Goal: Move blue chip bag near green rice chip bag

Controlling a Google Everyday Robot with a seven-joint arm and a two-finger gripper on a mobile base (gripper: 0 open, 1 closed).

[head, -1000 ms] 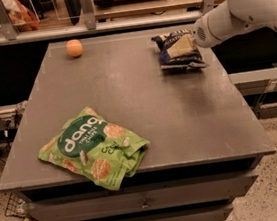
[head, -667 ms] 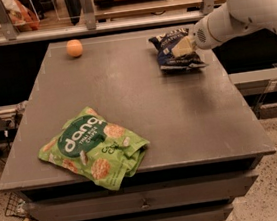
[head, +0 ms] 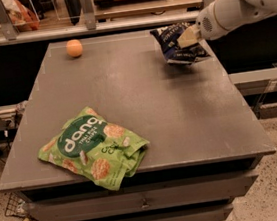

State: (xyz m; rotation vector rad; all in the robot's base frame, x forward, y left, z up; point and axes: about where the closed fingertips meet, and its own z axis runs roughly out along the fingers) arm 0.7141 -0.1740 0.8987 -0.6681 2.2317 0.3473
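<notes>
Gripper point(head: 188, 37): located in the upper right of the frame, at the right rear corner of the table point(head: 179, 117). One pale finger point(head: 185, 38) lies across the top face of the blue chip bag point(head: 178, 53). The jaws are closed narrow on the bag, pinching its crumpled upper portion. The second finger is hidden behind the bag.

Blue chip bag: held in the gripper, tilted, with its lower edge at or just above the table surface; whether that edge touches cannot be determined. The bag sits in the upper right of the frame, near the table's right edge.

Arm point(head: 236, 5): white, enters from the upper right corner of the frame and slopes down leftward to the gripper.

Green rice chip bag point(head: 94, 148): lies flat in the lower left of the frame, near the table's front edge, label facing up. It is well apart from the blue chip bag, diagonally across the table.

Orange round object point(head: 74, 48): rests at the upper left of the table, well apart from both bags.
</notes>
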